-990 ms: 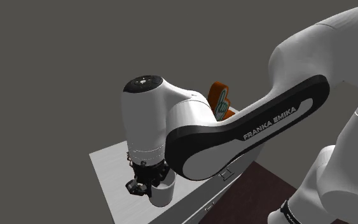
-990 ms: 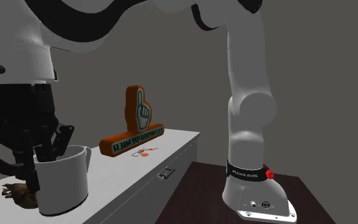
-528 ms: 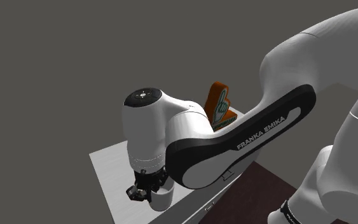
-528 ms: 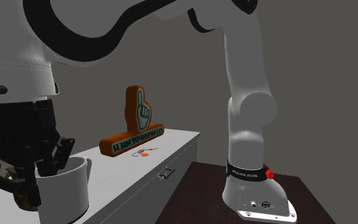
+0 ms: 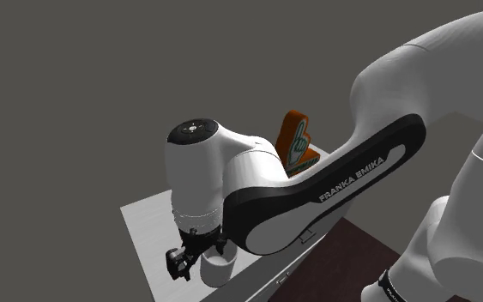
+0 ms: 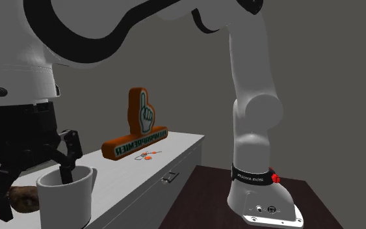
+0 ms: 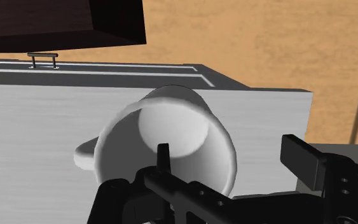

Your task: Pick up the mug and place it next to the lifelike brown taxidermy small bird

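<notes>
A white mug (image 6: 67,202) stands upright on the white cabinet top (image 6: 175,146), just beside a small brown bird (image 6: 24,197) that is partly hidden behind it. My black gripper (image 6: 32,192) hangs over the mug's rim, open: one finger (image 6: 64,172) dips inside the mug without gripping, the other sits outside, spread wide. In the wrist view the mug (image 7: 171,143) lies below the gripper (image 7: 234,162), its handle pointing away from the outer finger. The shoulder view shows the gripper (image 5: 190,257) next to the mug (image 5: 218,268) near the cabinet's front edge.
An orange foam-hand sign (image 6: 139,123) on its base stands further along the cabinet, also visible behind the arm (image 5: 298,141). Small orange bits (image 6: 147,156) lie by it. Drawer handles (image 6: 170,175) face a dark floor panel (image 6: 201,195) holding the robot's base (image 6: 266,205).
The mug came down onto the cabinet top beside the bird. The fingers, shut on its rim before, have spread apart and let it go.
</notes>
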Available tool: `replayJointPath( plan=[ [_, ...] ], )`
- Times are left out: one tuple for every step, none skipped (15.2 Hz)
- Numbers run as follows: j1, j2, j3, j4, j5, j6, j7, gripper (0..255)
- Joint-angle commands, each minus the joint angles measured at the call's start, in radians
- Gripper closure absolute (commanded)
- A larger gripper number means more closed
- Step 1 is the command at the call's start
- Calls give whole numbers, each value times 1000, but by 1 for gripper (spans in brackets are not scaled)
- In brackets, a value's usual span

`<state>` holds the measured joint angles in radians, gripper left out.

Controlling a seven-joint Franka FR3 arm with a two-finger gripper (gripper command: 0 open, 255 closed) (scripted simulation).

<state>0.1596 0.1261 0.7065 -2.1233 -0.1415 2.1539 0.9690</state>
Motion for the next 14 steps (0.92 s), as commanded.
replayJointPath(
  plan=[
    [0,0,0,0,0,0,0,0],
    [0,0,0,0,0,0,0,0],
    [-3,-19,3,17,17,-31,-12,0],
    [-5,-36,6,36,32,-62,-22,0],
    [-7,-51,8,57,45,-93,-31,0],
    [-8,-62,9,74,54,-118,-38,0],
    [-8,-62,9,74,54,-118,-38,0],
    [-8,-62,8,74,54,-118,-38,0],
    [-8,-62,8,74,54,-118,-38,0],
    [-8,-62,8,74,54,-118,-38,0],
    [-8,-62,8,74,54,-118,-38,0],
    [-8,-62,8,74,54,-118,-38,0],
    [-8,-62,8,74,54,-118,-38,0],
    [-8,-62,8,74,54,-118,-38,0]
  ],
)
